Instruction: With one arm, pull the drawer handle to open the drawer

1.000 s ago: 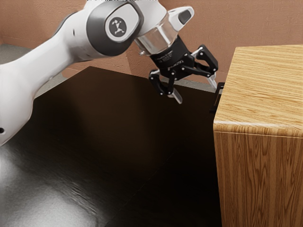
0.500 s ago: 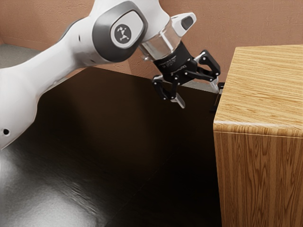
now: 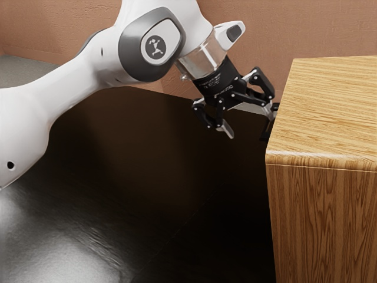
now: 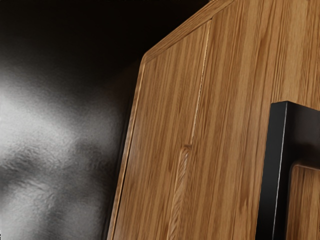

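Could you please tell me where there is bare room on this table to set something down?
The dark tabletop is bare from the front of the cabinet out to the exterior view's left and lower edges, including beneath the arm. It is crowded only at the cabinet's upper front, where the open gripper hangs beside the black handle.

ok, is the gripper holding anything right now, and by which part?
Nothing held. The gripper is open, close to the black drawer handle at the wooden cabinet's front, not clamped on it.
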{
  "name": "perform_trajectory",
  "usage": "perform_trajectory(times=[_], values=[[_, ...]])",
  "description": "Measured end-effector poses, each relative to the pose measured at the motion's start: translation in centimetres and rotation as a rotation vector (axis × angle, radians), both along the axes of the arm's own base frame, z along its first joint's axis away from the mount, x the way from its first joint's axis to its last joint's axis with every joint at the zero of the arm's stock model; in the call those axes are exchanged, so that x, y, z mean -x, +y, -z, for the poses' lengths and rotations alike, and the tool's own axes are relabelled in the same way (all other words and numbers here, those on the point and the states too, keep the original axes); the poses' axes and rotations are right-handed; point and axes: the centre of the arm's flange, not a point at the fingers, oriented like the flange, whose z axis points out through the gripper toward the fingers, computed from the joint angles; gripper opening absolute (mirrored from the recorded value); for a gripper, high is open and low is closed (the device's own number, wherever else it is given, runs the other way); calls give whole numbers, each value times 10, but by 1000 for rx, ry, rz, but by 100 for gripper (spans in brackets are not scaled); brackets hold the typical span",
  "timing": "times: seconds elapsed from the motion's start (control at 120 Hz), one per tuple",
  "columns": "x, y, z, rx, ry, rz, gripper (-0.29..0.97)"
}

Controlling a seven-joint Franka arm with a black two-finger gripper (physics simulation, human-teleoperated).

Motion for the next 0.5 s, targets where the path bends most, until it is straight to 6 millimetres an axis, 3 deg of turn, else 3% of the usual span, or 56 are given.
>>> perform_trajectory(times=[0.25, 0.5], values=[[0, 5, -1, -9, -11, 18, 50], [-2, 21, -1, -29, -22, 40, 47]])
